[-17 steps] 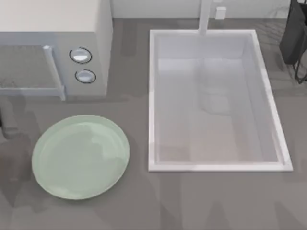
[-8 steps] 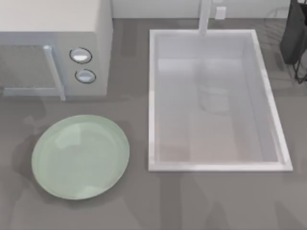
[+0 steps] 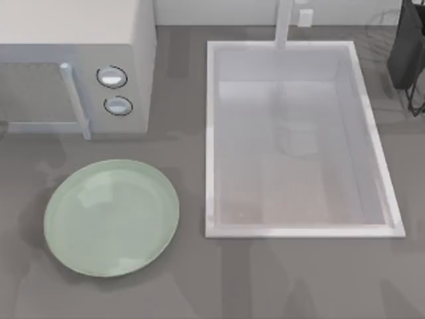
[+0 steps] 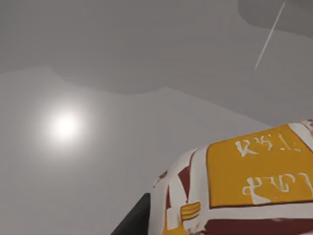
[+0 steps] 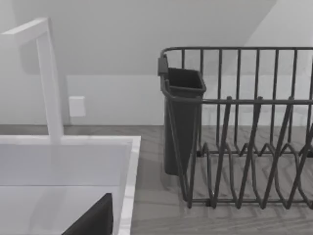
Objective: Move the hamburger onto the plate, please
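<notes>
The plate (image 3: pixel 111 218), pale mint-green and glossy, lies on the grey counter at the front left, below the microwave. Very close in the left wrist view is a rounded item with an orange-yellow panel, white bands and dark red patches, which I take for the hamburger (image 4: pixel 244 191). A dark part of my left gripper (image 4: pixel 133 221) shows right beside it, against a plain grey surface with a bright light spot. In the right wrist view a dark wedge of my right gripper (image 5: pixel 93 220) hangs over the sink's corner.
A white microwave (image 3: pixel 126 60) with two round knobs stands at the back left, its handle (image 3: pixel 74 100) sticking out. A large white sink (image 3: pixel 299 139) with a faucet (image 3: pixel 284 23) takes up the right half. A dark wire dish rack (image 5: pixel 244 147) with a cutlery cup (image 5: pixel 182 117) stands at the far right.
A dark shape at the top view's left edge has gone out of view. The shadows on the counter around the plate have shifted and faded. Plate and sink have not moved.
</notes>
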Controlling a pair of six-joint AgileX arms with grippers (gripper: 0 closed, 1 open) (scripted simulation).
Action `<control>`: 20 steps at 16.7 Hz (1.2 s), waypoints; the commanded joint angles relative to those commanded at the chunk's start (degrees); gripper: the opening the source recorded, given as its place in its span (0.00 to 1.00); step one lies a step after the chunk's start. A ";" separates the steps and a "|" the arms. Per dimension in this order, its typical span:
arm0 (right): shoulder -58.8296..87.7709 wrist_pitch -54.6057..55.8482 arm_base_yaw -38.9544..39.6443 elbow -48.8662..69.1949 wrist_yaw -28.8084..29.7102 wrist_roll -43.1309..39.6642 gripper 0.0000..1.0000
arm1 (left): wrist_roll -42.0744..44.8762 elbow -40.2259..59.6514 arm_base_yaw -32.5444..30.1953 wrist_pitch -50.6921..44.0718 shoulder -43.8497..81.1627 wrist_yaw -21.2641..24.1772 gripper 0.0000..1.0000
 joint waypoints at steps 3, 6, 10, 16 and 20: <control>0.00 0.00 0.00 0.00 0.00 0.00 1.00 | -0.61 0.21 -5.25 -1.62 0.37 -1.64 0.00; 0.00 0.00 0.00 0.00 0.00 0.00 1.00 | -1.68 1.59 -13.42 -3.14 1.29 -3.27 0.00; 0.00 0.00 0.00 0.00 0.00 0.00 1.00 | -3.59 4.47 -24.74 -4.31 3.95 -4.75 0.00; 0.00 0.00 0.00 0.00 0.00 0.00 1.00 | -5.48 7.72 -34.98 -4.90 9.86 -5.54 0.00; 0.00 0.00 0.00 0.00 0.00 0.00 1.00 | -5.55 7.85 -35.33 -4.95 10.27 -5.50 0.00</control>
